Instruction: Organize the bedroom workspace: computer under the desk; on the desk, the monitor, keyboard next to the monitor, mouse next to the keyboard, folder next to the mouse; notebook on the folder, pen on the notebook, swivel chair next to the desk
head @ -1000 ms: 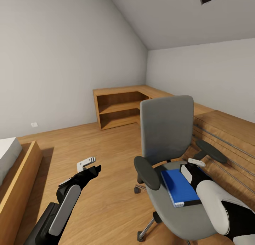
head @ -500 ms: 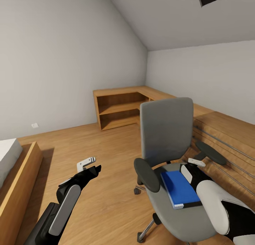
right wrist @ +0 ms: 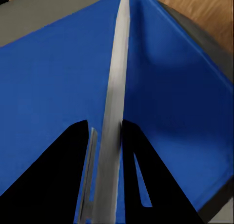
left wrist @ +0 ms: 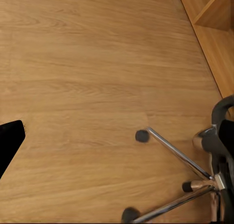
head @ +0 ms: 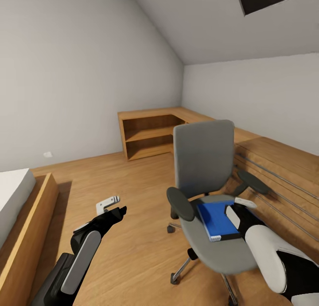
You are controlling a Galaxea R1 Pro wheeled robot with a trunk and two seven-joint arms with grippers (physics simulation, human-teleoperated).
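The grey swivel chair [head: 204, 155] stands on the wood floor in front of me, with its back turned to the far wall. The blue folder [head: 215, 219] lies flat on its seat. My right gripper [head: 241, 206] hovers at the folder's right edge. In the right wrist view its fingers [right wrist: 114, 112] are slightly apart over the blue folder [right wrist: 53, 87]. Whether they pinch it I cannot tell. My left gripper [head: 113, 206] hangs open over bare floor to the left of the chair. The chair's chrome base [left wrist: 175, 156] shows in the left wrist view.
A light wood corner cabinet [head: 150, 135] with open shelves stands at the far wall. A long wood unit with bar handles [head: 283, 164] runs along the right, close behind the chair. A bed in a wood frame [head: 17, 199] sits at the left. Open floor [head: 133, 177] lies between them.
The whole view has shifted slightly, so the camera moved. The chair with the folder sits a little farther off and more to the left of my right gripper. Both arms keep their pose.
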